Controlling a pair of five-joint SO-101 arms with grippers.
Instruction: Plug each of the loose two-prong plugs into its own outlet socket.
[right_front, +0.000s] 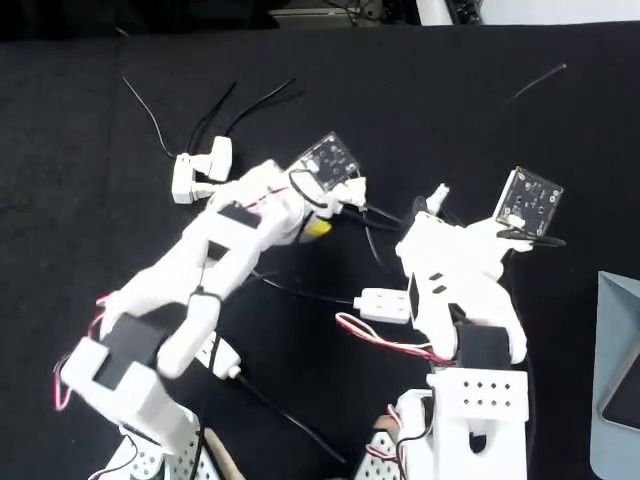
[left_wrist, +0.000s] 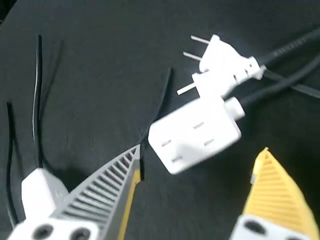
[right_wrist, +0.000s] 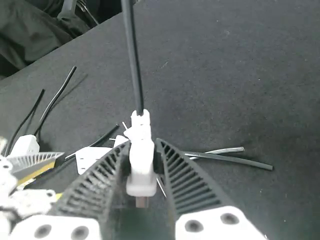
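Right end effector (right_wrist: 142, 146) clamps a white two-prong plug (right_wrist: 140, 170). Left end effector (left_wrist: 201, 150) stands wide over a white outlet socket (left_wrist: 192, 132).

Soft, even light falls from overhead in the high view, so the white left arm (right_front: 215, 255) and right arm (right_front: 450, 270) look nearly washed out against the black table (right_front: 100, 120), while a brighter strip of room glows along the edge from 12 to 2 o'clock. In the left wrist view the white outlet socket (left_wrist: 195, 134) glares pale against the dark table. In the right wrist view the table takes a grey sheen toward 1 o'clock and darkens at 10 o'clock, and the plug (right_wrist: 141, 170) clamped in the right gripper (right_wrist: 142, 145) shines bright.
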